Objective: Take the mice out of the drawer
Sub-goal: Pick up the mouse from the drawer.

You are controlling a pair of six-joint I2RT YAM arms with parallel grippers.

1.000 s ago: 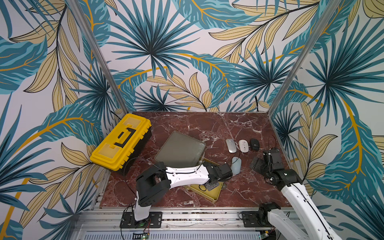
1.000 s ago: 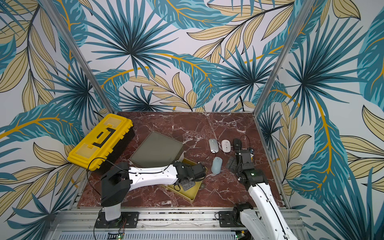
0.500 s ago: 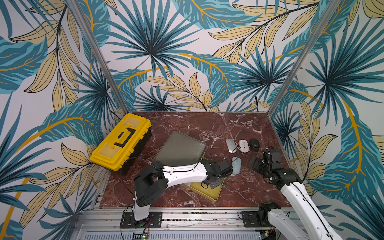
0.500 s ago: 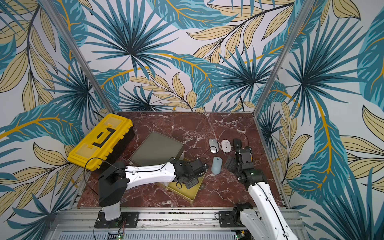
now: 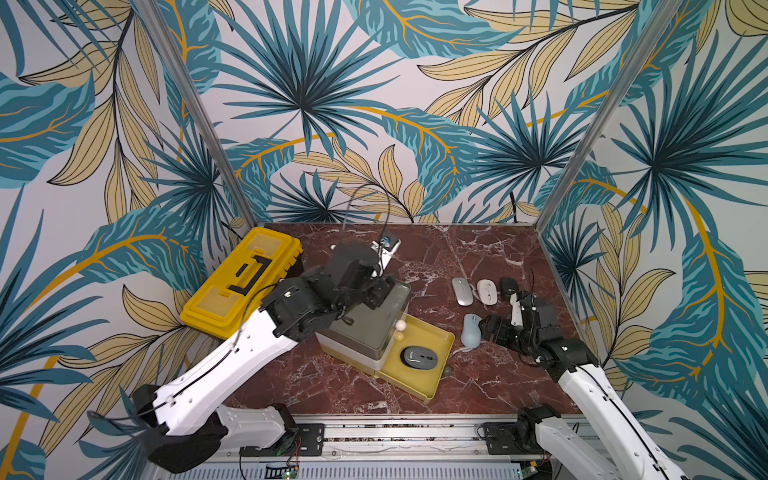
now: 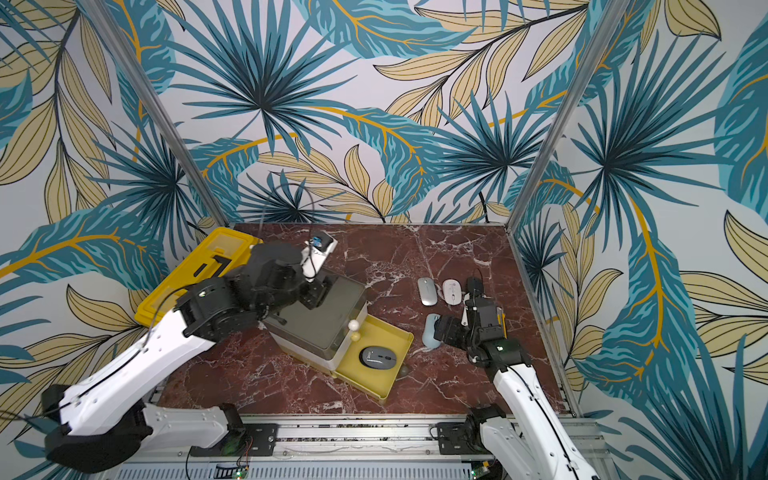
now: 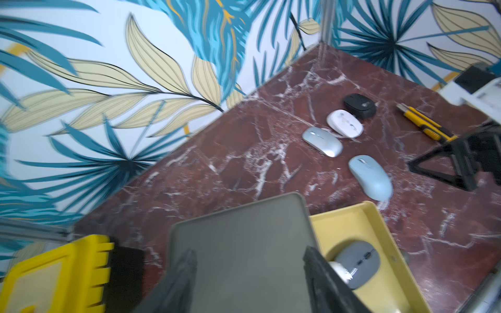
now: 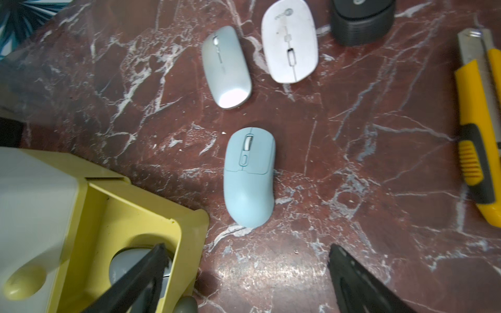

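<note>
The dark grey mouse (image 5: 419, 356) lies inside the yellow drawer (image 5: 419, 384), its long axis roughly along the drawer's pull-out line. The right claw (image 8: 247, 248), released and empty, hovers by the pale blue mouse, to the right of the drawer, so that arm looks nearer. The left claw (image 7: 249, 252), released, hangs over the cabinet (image 5: 365, 328) behind the drawer. The silver mouse (image 8: 226, 67), white mouse (image 8: 289, 40), black mouse (image 8: 362, 21) and pale blue mouse (image 8: 249, 176) lie on the surface (image 5: 478, 257) beyond the drawer.

I count four mice out on the table (image 5: 440, 253), all lying flat with buttons up. The silver mouse (image 5: 462, 291), white mouse (image 5: 487, 291) and black mouse (image 5: 509, 286) sit side by side in a row near the right edge. The pale blue mouse (image 5: 471, 330) lies just in front of the silver one. The dark grey mouse (image 5: 418, 356) lies flat in the open yellow drawer (image 5: 424, 383).
</note>
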